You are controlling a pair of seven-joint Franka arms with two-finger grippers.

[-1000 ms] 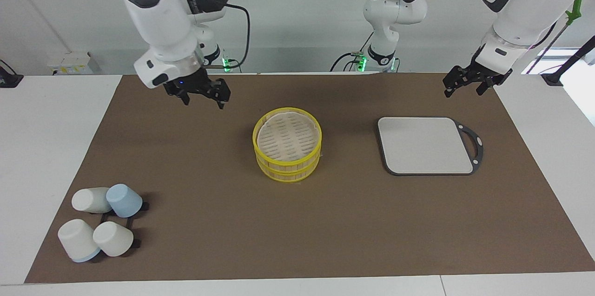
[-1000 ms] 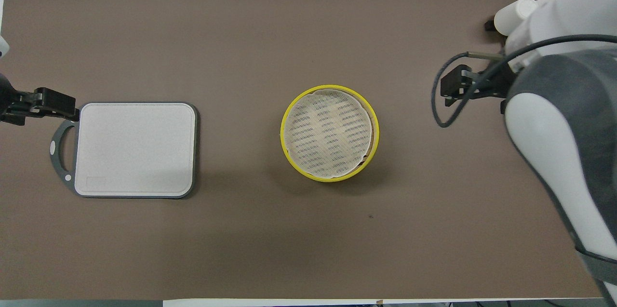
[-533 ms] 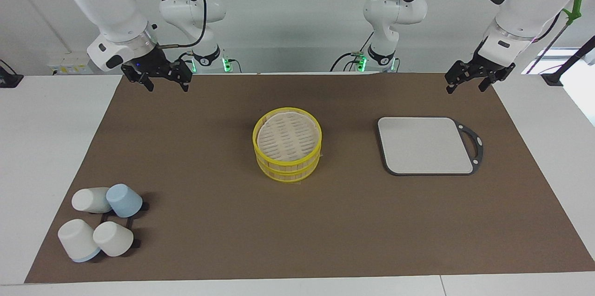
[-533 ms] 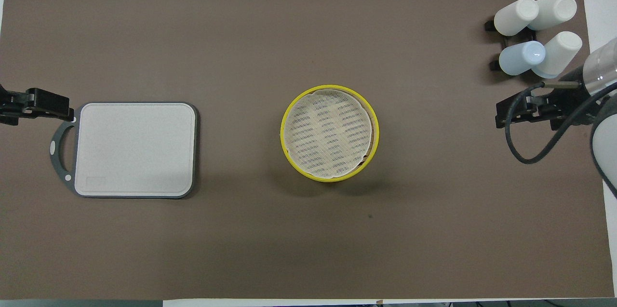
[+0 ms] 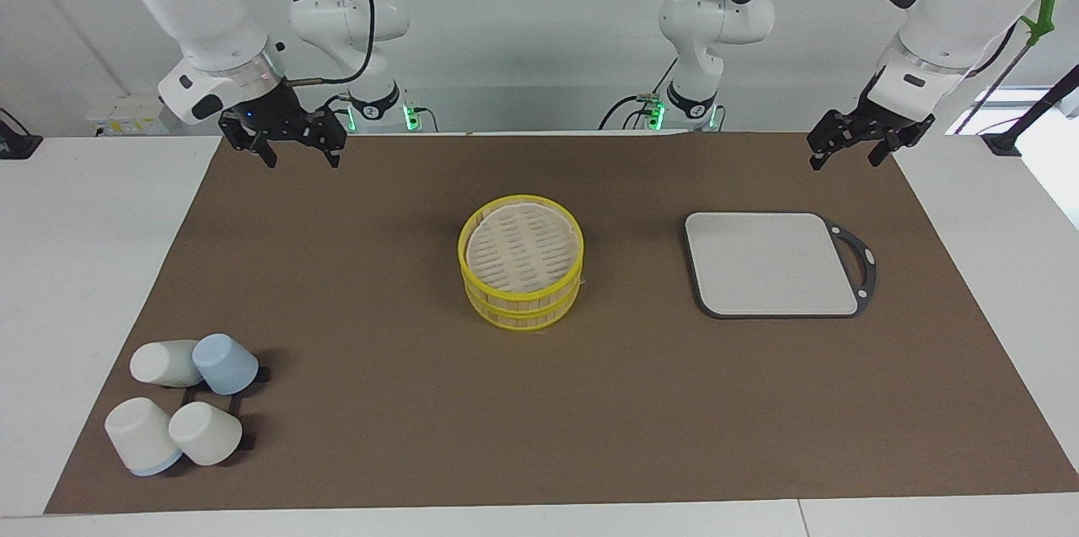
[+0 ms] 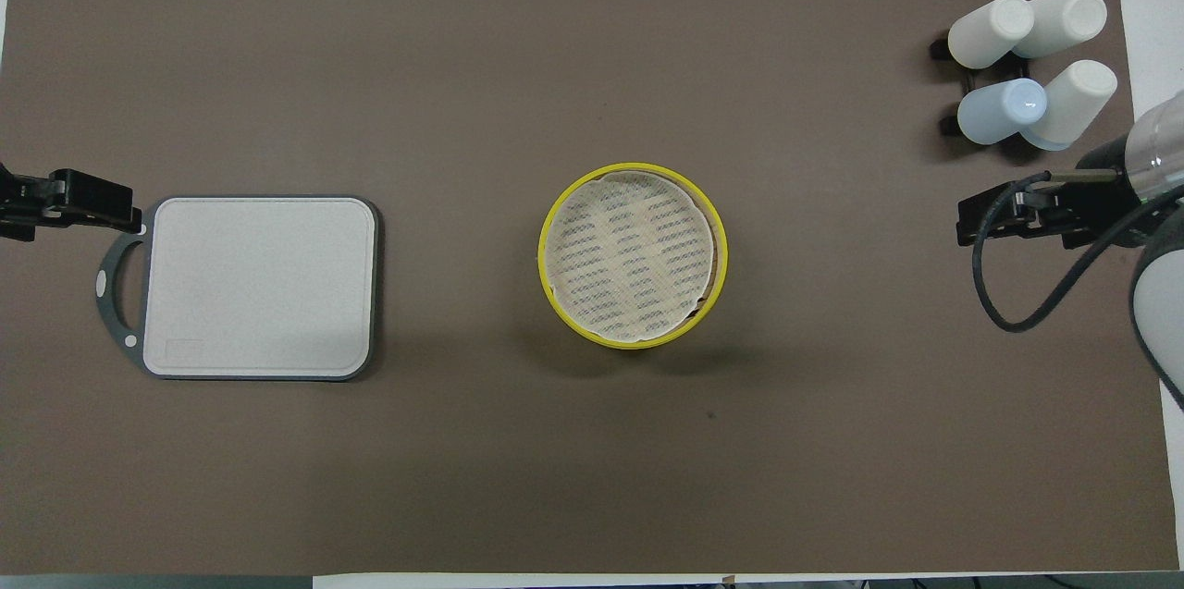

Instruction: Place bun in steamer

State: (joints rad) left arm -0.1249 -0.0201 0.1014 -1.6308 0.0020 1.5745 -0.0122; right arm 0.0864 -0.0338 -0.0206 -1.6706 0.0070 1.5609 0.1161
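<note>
The steamer (image 5: 521, 263) is a round basket with yellow rims in the middle of the brown mat, and its top is a pale woven surface; it also shows in the overhead view (image 6: 633, 253). No bun shows in either view. My right gripper (image 5: 302, 158) is open and empty, up over the mat's edge by the robots at the right arm's end; it shows in the overhead view (image 6: 967, 219) too. My left gripper (image 5: 843, 156) is open and empty, up over the mat's corner at the left arm's end, and shows in the overhead view (image 6: 129, 212).
A flat grey board with a dark handle (image 5: 771, 263) (image 6: 259, 286) lies beside the steamer toward the left arm's end. Several white and pale blue cups (image 5: 185, 402) (image 6: 1027, 62) lie on a black rack at the right arm's end, farther from the robots.
My right gripper has swung away from the steamer toward the right arm's end of the table, then almost stopped. My left gripper has hardly moved.
</note>
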